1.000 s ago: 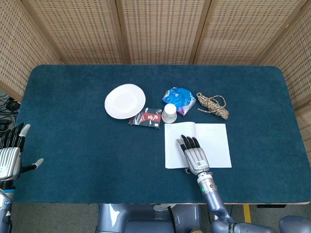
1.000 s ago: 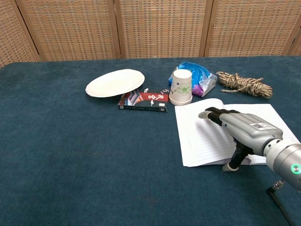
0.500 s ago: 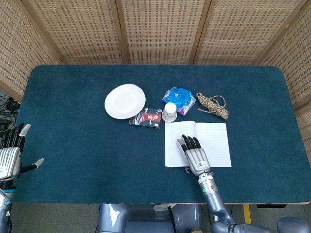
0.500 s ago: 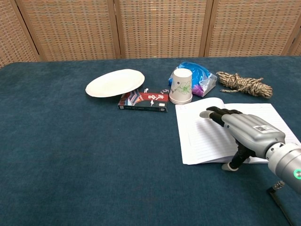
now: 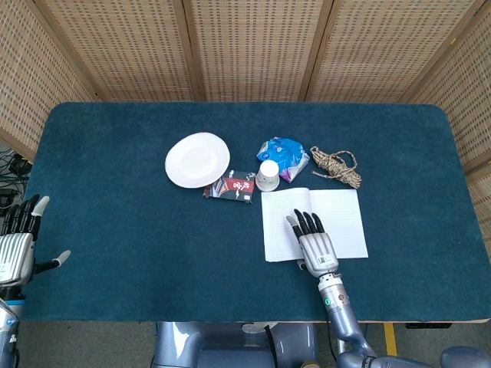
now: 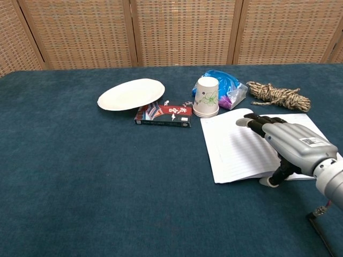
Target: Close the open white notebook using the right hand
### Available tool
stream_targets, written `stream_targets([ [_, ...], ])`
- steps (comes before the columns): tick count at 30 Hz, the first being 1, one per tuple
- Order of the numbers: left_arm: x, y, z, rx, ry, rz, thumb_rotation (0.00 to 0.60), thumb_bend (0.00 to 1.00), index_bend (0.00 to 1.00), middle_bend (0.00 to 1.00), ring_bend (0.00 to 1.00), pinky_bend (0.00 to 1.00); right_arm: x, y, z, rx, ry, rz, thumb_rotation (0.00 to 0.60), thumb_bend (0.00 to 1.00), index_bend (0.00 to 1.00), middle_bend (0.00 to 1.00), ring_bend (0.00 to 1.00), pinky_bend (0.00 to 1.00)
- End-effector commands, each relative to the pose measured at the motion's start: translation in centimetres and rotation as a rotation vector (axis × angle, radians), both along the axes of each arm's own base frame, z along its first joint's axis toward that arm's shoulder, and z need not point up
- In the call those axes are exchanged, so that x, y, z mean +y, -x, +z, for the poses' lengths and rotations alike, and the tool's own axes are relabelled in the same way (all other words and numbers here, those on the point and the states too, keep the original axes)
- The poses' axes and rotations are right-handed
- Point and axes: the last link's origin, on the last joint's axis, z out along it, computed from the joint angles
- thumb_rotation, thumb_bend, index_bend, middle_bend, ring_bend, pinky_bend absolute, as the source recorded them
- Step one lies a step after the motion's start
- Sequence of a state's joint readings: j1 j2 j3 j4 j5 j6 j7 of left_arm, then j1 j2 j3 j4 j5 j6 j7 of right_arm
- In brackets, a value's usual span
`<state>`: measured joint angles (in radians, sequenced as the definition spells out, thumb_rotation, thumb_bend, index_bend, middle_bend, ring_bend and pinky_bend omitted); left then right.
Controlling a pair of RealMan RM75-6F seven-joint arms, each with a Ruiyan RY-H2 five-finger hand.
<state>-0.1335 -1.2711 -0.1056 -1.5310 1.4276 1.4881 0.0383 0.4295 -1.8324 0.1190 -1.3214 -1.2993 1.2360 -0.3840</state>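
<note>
Right hand [image 5: 315,244] lies palm-down over the open notebook [image 5: 341,215], fingers [image 6: 256,121] extended together, holding nothing. To close it well, hook one page edge and fold it over the spine.

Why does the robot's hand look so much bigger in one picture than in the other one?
In the chest view the right hand sits close to the low camera, so it looks big over the notebook; in the head view the camera looks down from higher up, so the same hand looks small. Both pictures are sharp and evenly lit.
</note>
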Motion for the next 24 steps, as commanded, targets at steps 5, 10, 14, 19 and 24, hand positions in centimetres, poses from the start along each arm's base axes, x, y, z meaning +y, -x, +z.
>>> stream_targets([
  [5, -0.04, -0.07, 0.09, -0.002, -0.005, -0.003, 0.600, 0.08, 0.00, 0.00, 0.00, 0.00, 0.08, 0.27, 0.14, 0.000, 0.002, -0.015, 0.600, 0.73, 0.06, 0.00, 0.00, 0.00],
  [10, -0.07, -0.03, 0.08, -0.003, -0.004, -0.001, 0.600, 0.08, 0.00, 0.00, 0.00, 0.00, 0.07, 0.40, 0.28, -0.006, 0.007, -0.021, 0.600, 0.79, 0.06, 0.00, 0.00, 0.00],
  [14, -0.07, -0.05, 0.05, -0.003, -0.002, -0.002, 0.600, 0.08, 0.00, 0.00, 0.00, 0.00, 0.09, 0.51, 0.30, -0.009, 0.011, -0.025, 0.600, 0.81, 0.06, 0.00, 0.00, 0.00],
  [19, -0.08, -0.03, 0.04, -0.004, -0.002, -0.002, 0.600, 0.08, 0.00, 0.00, 0.00, 0.00, 0.12, 0.64, 0.23, -0.007, 0.011, -0.026, 0.600, 0.82, 0.06, 0.00, 0.00, 0.00],
  [24, -0.06, -0.02, 0.04, -0.005, -0.002, -0.001, 0.600, 0.08, 0.00, 0.00, 0.00, 0.00, 0.02, 0.77, 0.31, -0.005, 0.014, -0.034, 0.600, 0.81, 0.06, 0.00, 0.00, 0.00],
])
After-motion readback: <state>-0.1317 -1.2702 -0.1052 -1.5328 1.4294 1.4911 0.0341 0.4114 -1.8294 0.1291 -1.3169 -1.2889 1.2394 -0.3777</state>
